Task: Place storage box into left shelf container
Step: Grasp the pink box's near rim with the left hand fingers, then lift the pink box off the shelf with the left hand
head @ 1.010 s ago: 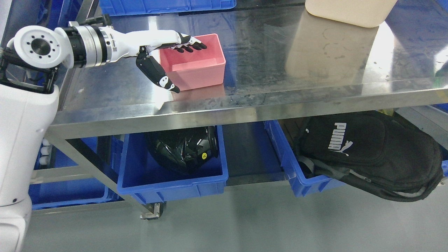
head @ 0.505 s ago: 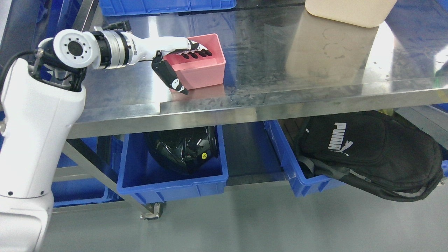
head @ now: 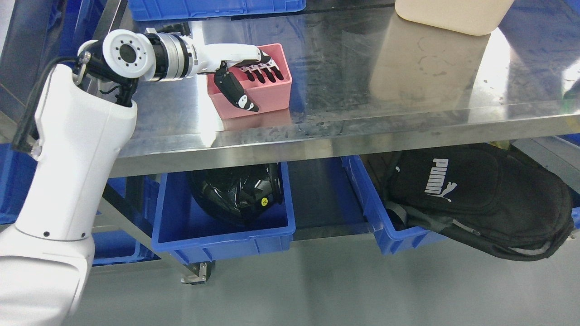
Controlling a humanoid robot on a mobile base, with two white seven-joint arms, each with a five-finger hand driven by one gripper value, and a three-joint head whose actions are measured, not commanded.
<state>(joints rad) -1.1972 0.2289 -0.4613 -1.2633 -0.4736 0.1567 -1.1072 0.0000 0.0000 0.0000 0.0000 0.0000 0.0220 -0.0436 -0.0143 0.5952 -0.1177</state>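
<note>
The left hand (head: 247,81) is open, fingers dipped inside the pink box (head: 263,93) on the table (head: 362,131), thumb outside its front wall, so a weak pinch could tip it.

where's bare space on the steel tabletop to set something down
Bare steel tabletop runs from the pink plastic storage box right to the beige tub, plus the front strip. Crowded at left, where the left robot hand straddles the box wall.

one pink storage box (head: 265,93), at least five blue bins (head: 217,226)
</note>
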